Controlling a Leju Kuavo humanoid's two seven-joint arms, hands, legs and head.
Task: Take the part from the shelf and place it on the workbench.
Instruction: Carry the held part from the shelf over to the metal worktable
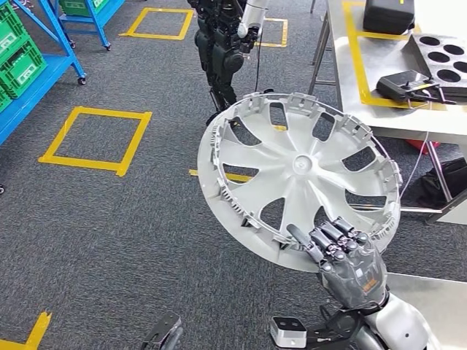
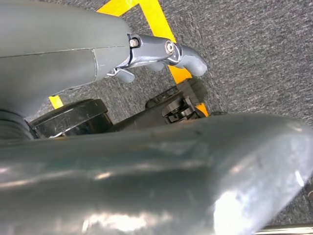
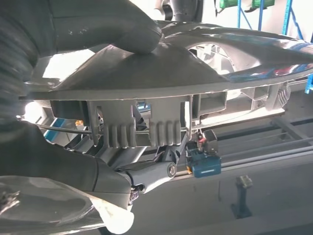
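No readable writing is found on the silver wheel cover (image 1: 300, 175); a small round emblem is seen at its hub, too small to be made out. The wheel cover is held up at the centre right of the head view, tilted, its ribbed inner side turned toward the camera, over the grey carpet (image 1: 138, 219) and just left of the workbench (image 1: 352, 87) at the upper right. Its lower rim is gripped by the right hand (image 1: 344, 259), which is raised from the lower right of the frame with the dark fingers (image 1: 330, 235) curled together over the edge. In the right wrist view the rim (image 3: 147, 122) is seen edge-on, clamped between the thick thumb (image 3: 110, 24) on one face and a finger (image 3: 155, 171) on the other. The left hand (image 1: 163, 334) is glimpsed at the bottom edge of the head view, hanging low; in the left wrist view one finger (image 2: 166, 51) is seen stretched out over carpet and yellow tape (image 2: 155, 19), but whether that hand is spread or closed cannot be told. On the workbench a black case (image 1: 388, 14), a grey tray with round holes (image 1: 441, 55) and a black device (image 1: 405, 84) are laid. Blue shelving with green crates (image 1: 19, 62) is seen at the upper left, yellow taped squares (image 1: 96, 138) on the floor, and another dark robot (image 1: 223, 44) at the top centre.
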